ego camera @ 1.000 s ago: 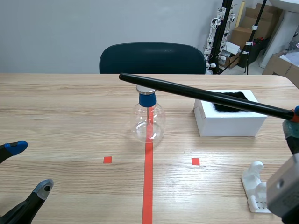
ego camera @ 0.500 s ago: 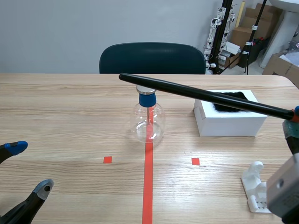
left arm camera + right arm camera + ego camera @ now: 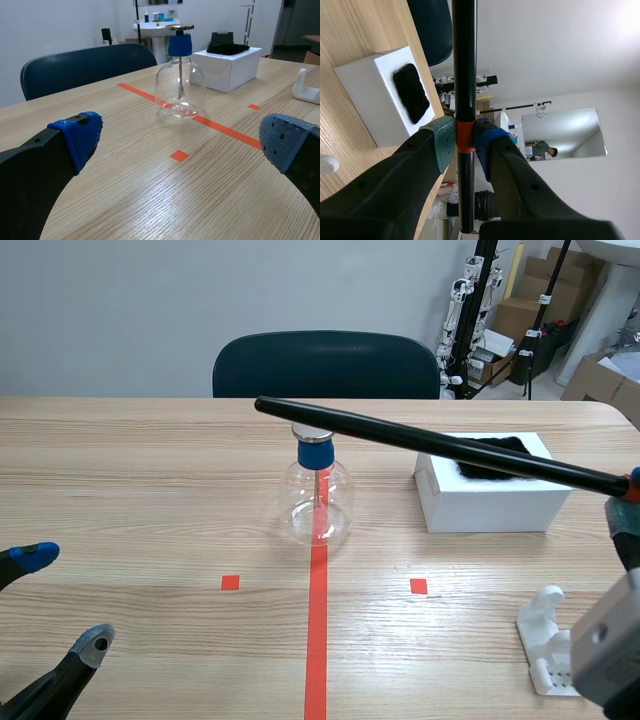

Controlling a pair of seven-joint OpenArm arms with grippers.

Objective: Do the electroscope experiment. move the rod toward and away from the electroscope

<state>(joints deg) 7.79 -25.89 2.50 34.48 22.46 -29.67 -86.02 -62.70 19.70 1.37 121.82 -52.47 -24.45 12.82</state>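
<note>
The electroscope (image 3: pixel 318 490) is a clear glass flask with a blue stopper and a metal disc on top, standing on the red tape line at the table's middle; the left wrist view shows the electroscope (image 3: pixel 179 80) ahead of the open left gripper (image 3: pixel 177 142). A long black rod (image 3: pixel 440 446) slants across the scene, its far tip just above and beyond the disc. My right gripper (image 3: pixel 465 137) is shut on the rod (image 3: pixel 464 60) at an orange band near its end, at the scene's right edge. The left gripper (image 3: pixel 60 605) rests low at the near left.
A white box (image 3: pixel 490 490) with a black fur cloth (image 3: pixel 495 455) on top stands right of the flask. A white plastic stand (image 3: pixel 548 640) sits near the front right. A dark chair (image 3: pixel 325 365) is behind the table. Small red squares mark the table.
</note>
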